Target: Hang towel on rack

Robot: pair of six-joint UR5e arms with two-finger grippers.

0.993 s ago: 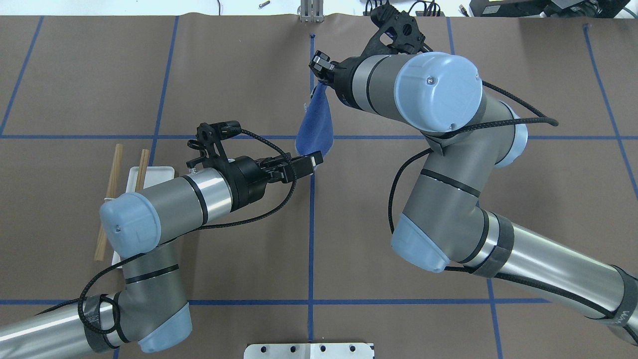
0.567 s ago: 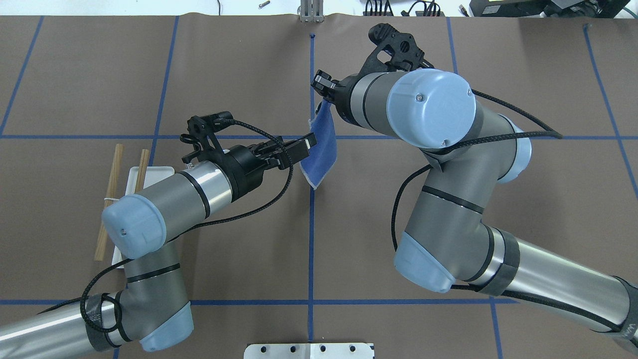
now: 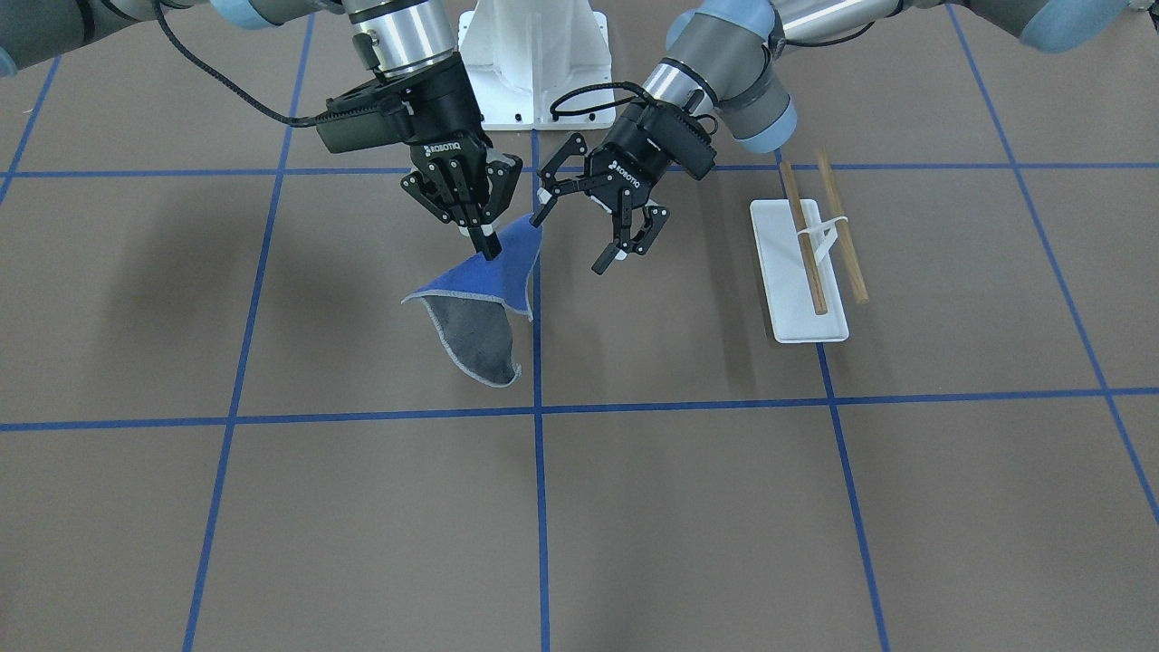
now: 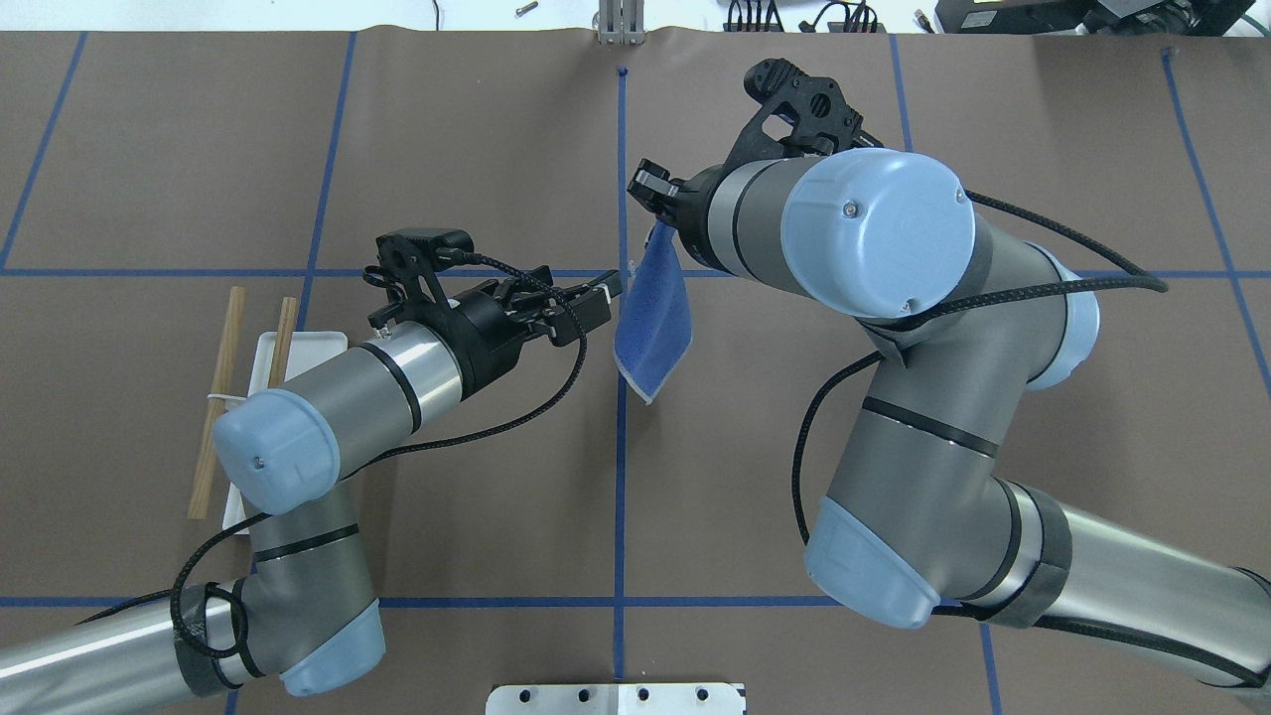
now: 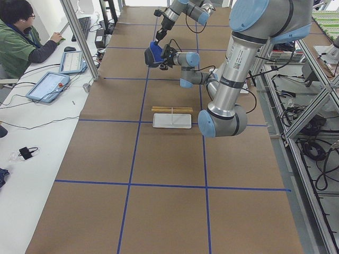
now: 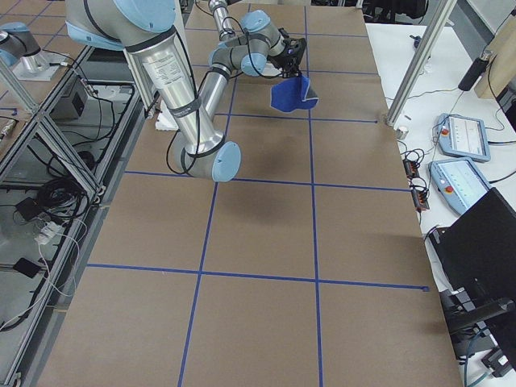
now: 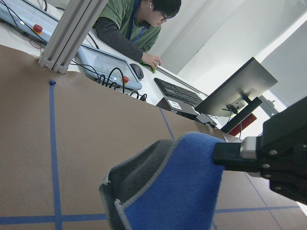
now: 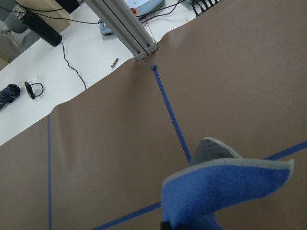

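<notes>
The towel [image 3: 489,276], blue with a grey underside, hangs above the table from my right gripper [image 3: 486,243], which is shut on its upper corner. It also shows in the overhead view [image 4: 655,318], below the right gripper [image 4: 650,191]. My left gripper [image 3: 570,243] is open right beside the towel's edge, with one finger [image 7: 268,158] against the cloth [image 7: 172,191]; it also shows in the overhead view [image 4: 601,293]. The rack [image 3: 797,281], a white base with two wooden dowels [image 3: 804,244], stands apart on the table on my left side [image 4: 298,348].
The big white bolted pedestal [image 3: 534,54] stands at the robot's base. Blue tape lines [image 4: 621,477] cross the brown table cover. An operator [image 5: 21,37] sits at a side desk with tablets and cables beyond the table's far edge.
My right gripper has carried the towel nearer to the robot. My left gripper has moved away from the robot's base and now sits beside the towel's edge.
</notes>
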